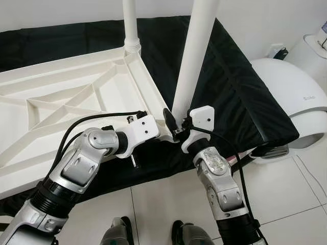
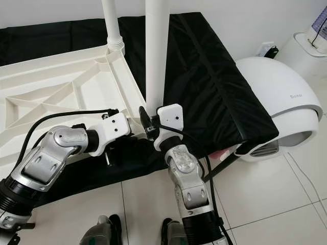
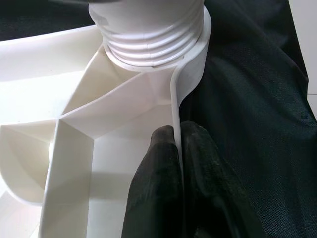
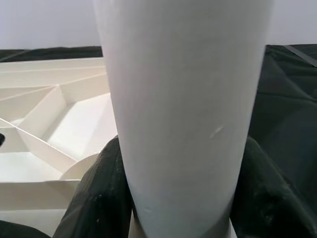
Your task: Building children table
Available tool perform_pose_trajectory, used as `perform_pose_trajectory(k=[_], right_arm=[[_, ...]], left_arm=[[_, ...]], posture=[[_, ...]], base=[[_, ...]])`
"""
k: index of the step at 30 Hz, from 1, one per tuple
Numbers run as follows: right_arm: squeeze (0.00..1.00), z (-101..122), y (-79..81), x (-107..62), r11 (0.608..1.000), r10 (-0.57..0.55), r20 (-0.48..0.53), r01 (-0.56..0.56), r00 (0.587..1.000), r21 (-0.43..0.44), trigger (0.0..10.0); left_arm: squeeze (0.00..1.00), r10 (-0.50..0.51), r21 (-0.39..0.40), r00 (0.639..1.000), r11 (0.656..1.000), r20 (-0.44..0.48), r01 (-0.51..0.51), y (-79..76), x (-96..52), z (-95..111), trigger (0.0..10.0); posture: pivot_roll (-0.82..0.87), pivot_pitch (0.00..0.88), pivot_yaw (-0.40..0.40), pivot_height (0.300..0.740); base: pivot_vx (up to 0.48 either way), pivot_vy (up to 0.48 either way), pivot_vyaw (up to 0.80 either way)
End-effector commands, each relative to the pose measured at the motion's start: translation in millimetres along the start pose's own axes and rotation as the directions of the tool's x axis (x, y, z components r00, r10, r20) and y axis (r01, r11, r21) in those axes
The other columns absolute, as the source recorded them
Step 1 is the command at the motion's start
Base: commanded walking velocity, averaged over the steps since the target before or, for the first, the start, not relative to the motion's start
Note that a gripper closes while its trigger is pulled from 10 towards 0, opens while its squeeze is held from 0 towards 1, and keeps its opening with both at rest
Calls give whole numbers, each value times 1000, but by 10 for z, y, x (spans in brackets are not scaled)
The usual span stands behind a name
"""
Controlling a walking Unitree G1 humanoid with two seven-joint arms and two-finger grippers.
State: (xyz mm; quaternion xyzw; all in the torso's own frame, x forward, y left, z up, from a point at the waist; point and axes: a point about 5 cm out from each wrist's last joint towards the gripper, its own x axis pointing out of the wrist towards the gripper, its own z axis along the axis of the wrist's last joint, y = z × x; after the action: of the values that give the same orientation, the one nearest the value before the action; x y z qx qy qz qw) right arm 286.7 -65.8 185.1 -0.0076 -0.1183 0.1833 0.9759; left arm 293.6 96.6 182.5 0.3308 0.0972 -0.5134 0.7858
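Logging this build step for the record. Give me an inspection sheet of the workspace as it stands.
Surface: black cloth covers a low platform on a white tiled floor.
Job's things: white tabletop lies underside up, ribs showing; far leg is seated in its corner socket; near leg stands upright at the near corner.
Clutter: nothing seen.
End effectors: left end effector pinches the tabletop's edge wall, one finger each side; right end effector clasps the near leg low down.
Cables: black cables run along both forearms.
Surroundings: white domed appliance on the robot's right, white wall behind.
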Motion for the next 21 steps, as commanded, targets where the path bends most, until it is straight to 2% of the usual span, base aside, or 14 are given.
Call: perform_pose_trajectory(k=[1,7,9,11,16,17,19,20,21], right_arm=[[1000,-195,117,-49,996,-31,-106,40,994,79,10000],[1000,-131,65,-41,998,21,-57,-18,998,64,10000],[1000,-87,-3,-27,994,75,-33,-72,997,86,10000],[1000,-87,-3,-27,994,75,-33,-72,997,86,10000],[1000,44,-315,43,973,226,17,-227,974,43,10000],[486,70,-365,52,964,262,21,-263,965,34,10000],[486,88,-396,57,958,285,23,-286,958,29,10000],[0,104,-443,65,951,308,24,-308,951,15,10000],[0,114,-475,71,947,321,24,-322,947,5,10000]], left_arm=[[0,-58,-39,996,998,-62,55,-145,100,-156,10000],[0,-57,-40,997,998,-60,55,-149,105,-156,10000],[0,-57,-40,997,998,-60,55,-146,107,-156,10000],[0,-57,-40,997,998,-60,55,-146,107,-156,10000],[0,-58,-38,997,998,-59,56,-141,110,-154,10000],[0,-58,-37,997,998,-59,56,-139,110,-152,10000],[0,-58,-37,997,998,-59,55,-137,110,-151,10000],[0,-56,-37,997,998,-59,54,-132,107,-151,10000],[0,-56,-37,997,998,-59,54,-130,105,-151,10000]], posture=[[-4,208,-28,740],[-7,203,-29,740],[-10,202,-28,740],[-10,202,-28,740],[-12,204,-25,740],[-11,204,-25,740],[-11,204,-25,740],[-10,205,-24,740],[-10,205,-24,740]], base=[[0,0,0],[0,0,0],[0,0,0],[0,0,0],[0,0,0],[0,0,0],[0,0,0],[0,0,0],[0,0,0]])
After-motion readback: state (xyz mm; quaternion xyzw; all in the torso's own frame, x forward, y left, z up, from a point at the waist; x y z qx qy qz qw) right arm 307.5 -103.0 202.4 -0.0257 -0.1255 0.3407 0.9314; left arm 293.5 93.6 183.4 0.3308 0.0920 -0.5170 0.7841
